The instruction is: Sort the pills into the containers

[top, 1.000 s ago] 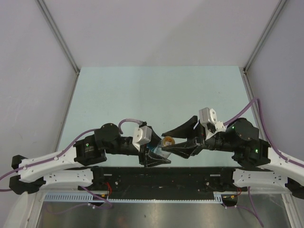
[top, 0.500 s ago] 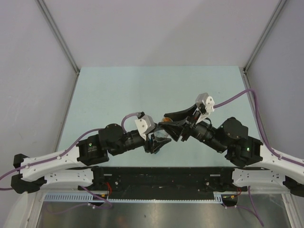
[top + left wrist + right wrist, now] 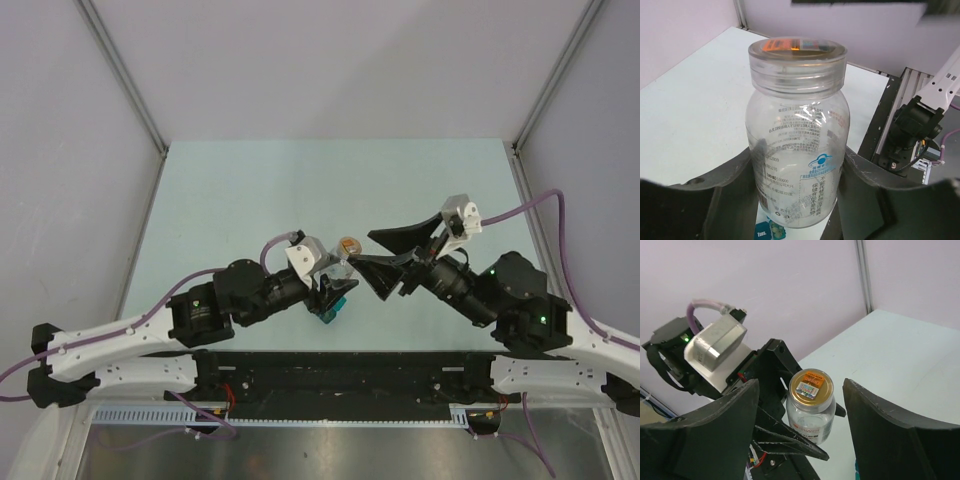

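Note:
My left gripper point(image 3: 338, 278) is shut on a small clear bottle point(image 3: 346, 250) with a tan lid and holds it upright above the table. In the left wrist view the bottle point(image 3: 797, 125) fills the gap between my fingers point(image 3: 725, 200), and it looks empty. The bright-blue pill box point(image 3: 333, 304) lies under the bottle; one corner point(image 3: 769, 231) shows a "Tues." label and pale green pills in the compartment beside it. My right gripper point(image 3: 388, 256) is open and empty, just right of the bottle point(image 3: 811, 405), with its fingers apart from the lid.
The pale green table point(image 3: 300, 190) is walled by grey panels at the back and sides. The black base rail point(image 3: 340, 375) of the arms runs along the near edge. The left arm's wrist camera block point(image 3: 715, 345) sits left of the bottle.
Both grippers moved farther out over the table from the base rail. The right gripper drew back to the right and stands open, clear of the bottle. The left gripper still holds the bottle, and the pill box now shows beneath it.

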